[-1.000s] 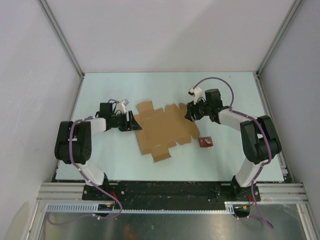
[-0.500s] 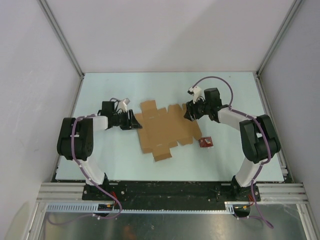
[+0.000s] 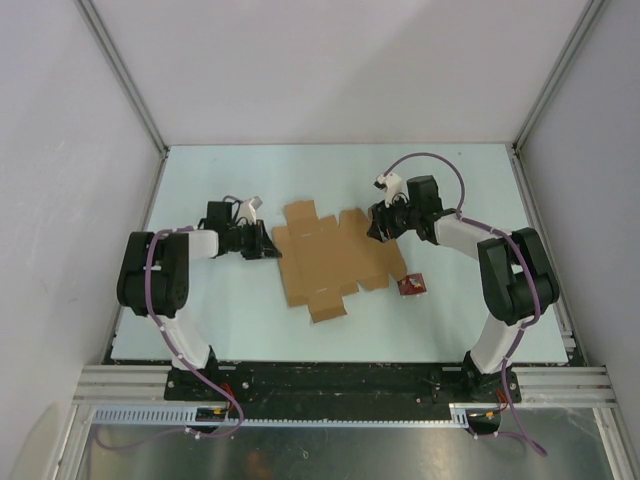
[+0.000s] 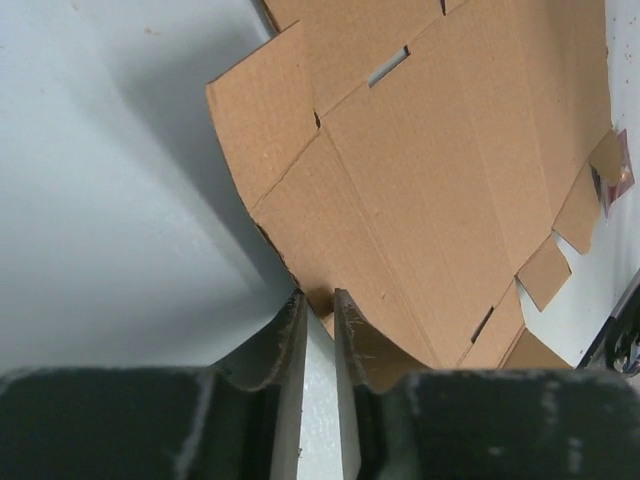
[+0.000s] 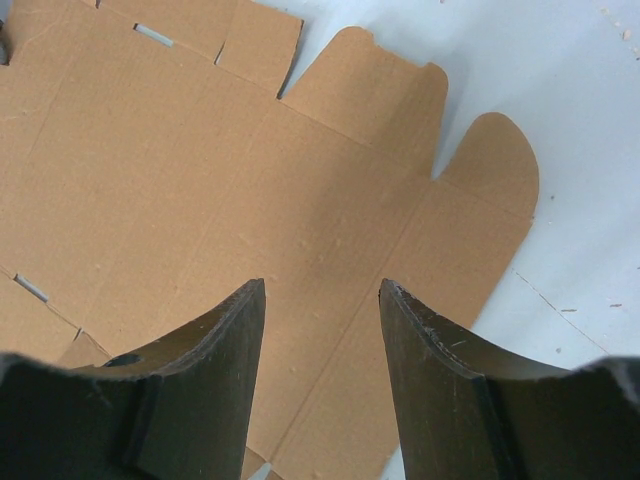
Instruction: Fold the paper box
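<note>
The paper box (image 3: 335,262) is a flat brown die-cut sheet with tabs and slots, lying mid-table. My left gripper (image 3: 268,243) is at its left edge. In the left wrist view the jaws (image 4: 318,296) stand a narrow slit apart, with the slightly raised edge of the paper box (image 4: 430,170) caught between the tips. My right gripper (image 3: 378,228) is over the sheet's upper right part. In the right wrist view its gripper (image 5: 322,286) stands open just above the paper box (image 5: 180,170), near the two rounded tabs, and nothing is between the fingers.
A small red square packet (image 3: 411,284) lies on the table just off the sheet's right corner; it also shows at the far right of the left wrist view as a red packet (image 4: 622,178). Grey walls and metal posts enclose the pale table (image 3: 220,300).
The left jaws have narrowed from wide open to a slit on the sheet's left edge, and the left arm has edged towards the sheet. The right gripper has barely moved.
</note>
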